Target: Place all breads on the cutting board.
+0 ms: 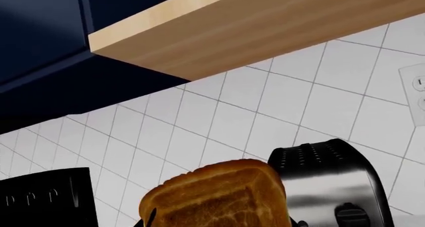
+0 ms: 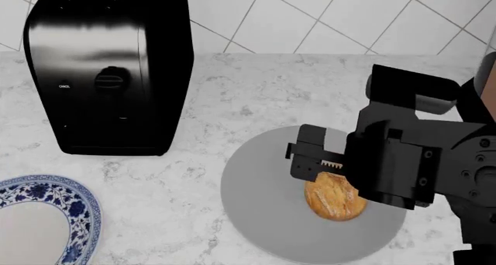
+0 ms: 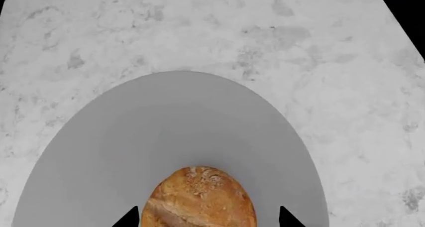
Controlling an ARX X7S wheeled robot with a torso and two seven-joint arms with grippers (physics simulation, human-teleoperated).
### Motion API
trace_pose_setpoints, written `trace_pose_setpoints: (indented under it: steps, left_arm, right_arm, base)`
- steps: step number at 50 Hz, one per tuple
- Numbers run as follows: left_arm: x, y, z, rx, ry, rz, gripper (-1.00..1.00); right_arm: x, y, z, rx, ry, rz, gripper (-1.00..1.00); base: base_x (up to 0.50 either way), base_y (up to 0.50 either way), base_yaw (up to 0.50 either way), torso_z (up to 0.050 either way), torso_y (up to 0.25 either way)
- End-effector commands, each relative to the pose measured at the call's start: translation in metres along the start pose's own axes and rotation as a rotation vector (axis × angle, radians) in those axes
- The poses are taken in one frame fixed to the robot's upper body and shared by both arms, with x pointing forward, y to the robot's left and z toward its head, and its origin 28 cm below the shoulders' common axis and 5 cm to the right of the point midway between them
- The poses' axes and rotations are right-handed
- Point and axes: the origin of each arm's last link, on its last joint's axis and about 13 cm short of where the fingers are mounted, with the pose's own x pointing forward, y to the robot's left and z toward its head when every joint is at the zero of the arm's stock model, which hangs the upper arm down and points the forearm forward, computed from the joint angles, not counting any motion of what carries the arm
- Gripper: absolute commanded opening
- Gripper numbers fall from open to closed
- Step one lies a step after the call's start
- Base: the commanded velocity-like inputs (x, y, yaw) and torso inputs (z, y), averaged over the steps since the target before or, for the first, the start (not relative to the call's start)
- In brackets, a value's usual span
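Observation:
An orange-brown domed loaf (image 1: pixel 216 194) fills the space between the fingertips of my left gripper (image 1: pixel 222 223), which is shut on it and holds it up in front of the tiled wall. A round golden roll (image 2: pixel 335 198) lies on the grey cutting board. My right gripper (image 2: pixel 322 160) hangs just over the roll, open. In the right wrist view the roll (image 3: pixel 199 197) sits between the dark fingertips (image 3: pixel 129 218) of the right gripper (image 3: pixel 207 219), with a gap on each side. The cutting board is in view.
A black toaster (image 2: pixel 108 73) stands at the back left of the marble counter (image 2: pixel 256 90). A blue-and-white plate (image 2: pixel 74 210) lies at the front left. The left wrist view shows a toaster (image 1: pixel 332 187), a wooden shelf (image 1: pixel 252 23) and dark blue cabinets (image 1: pixel 40 33).

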Motion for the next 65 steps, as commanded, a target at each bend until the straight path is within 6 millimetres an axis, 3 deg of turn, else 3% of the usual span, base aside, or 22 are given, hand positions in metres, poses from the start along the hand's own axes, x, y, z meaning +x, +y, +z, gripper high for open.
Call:
trace_pose_setpoints:
  steps: [1, 41, 42, 49, 53, 59, 65]
  left_arm:
    - [0.004, 0.0, 0.005, -0.027, -0.026, 0.024, -1.0]
    - [0.004, 0.001, 0.006, -0.029, -0.025, 0.019, -1.0]
    - [0.004, 0.001, 0.005, -0.03, -0.023, 0.02, -1.0]
    - [0.006, -0.002, 0.007, -0.026, -0.031, 0.011, -1.0]
    - [0.004, -0.002, 0.005, -0.025, -0.031, 0.01, -1.0]
    - [0.004, 0.002, 0.007, -0.036, -0.034, 0.013, -1.0]
    - [0.005, 0.006, 0.009, -0.036, -0.044, 0.023, -1.0]
  right_arm:
    - [0.009, 0.0, -0.005, 0.0, 0.026, 0.005, 1.0]
    - [0.027, -0.001, -0.014, 0.011, 0.058, -0.003, 1.0]
    - [0.026, 0.0, -0.015, -0.009, 0.051, -0.007, -1.0]
    - [0.021, 0.001, -0.015, -0.03, 0.032, -0.002, -1.0]
    - [0.003, 0.003, -0.012, -0.046, -0.011, 0.013, -1.0]
    - [-0.048, 0.013, -0.007, -0.098, -0.148, 0.057, -1.0]
    - [-0.111, 0.021, -0.025, -0.204, -0.426, 0.113, -1.0]
  base:
    - [0.0, 0.0, 0.0, 0.0, 0.0]
    - [0.0, 0.0, 0.0, 0.0, 0.0]
    - [0.0, 0.0, 0.0, 0.0, 0.0]
    - [0.0, 0.0, 0.0, 0.0, 0.0]
    - [0.0, 0.0, 0.0, 0.0, 0.0]
    - [0.0, 0.0, 0.0, 0.002, 0.0]
    - [0.0, 0.0, 0.0, 0.0, 0.0]
